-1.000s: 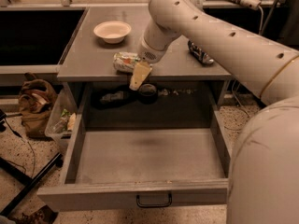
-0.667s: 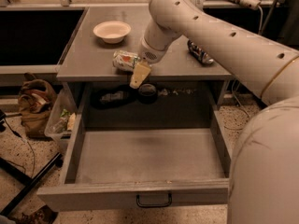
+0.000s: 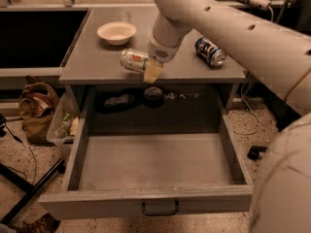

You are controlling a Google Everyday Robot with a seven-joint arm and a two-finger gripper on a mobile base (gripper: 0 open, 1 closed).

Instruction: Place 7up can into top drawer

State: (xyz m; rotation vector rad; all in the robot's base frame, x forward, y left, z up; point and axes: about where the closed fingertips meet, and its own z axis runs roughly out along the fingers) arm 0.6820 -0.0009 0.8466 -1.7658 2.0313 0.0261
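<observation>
Camera view: the gripper is positioned over the front edge of the countertop. Its fingers are clamped on the right end of the 7up can, which is tilted on its side. The top drawer stands open below.

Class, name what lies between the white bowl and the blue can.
Camera view: the 7up can, on its side, with the gripper right beside it.

Below the hand, gripping the 7up can at the front edge of the bench, the pulled-out top drawer lies open, bounded only by its walls.
</observation>
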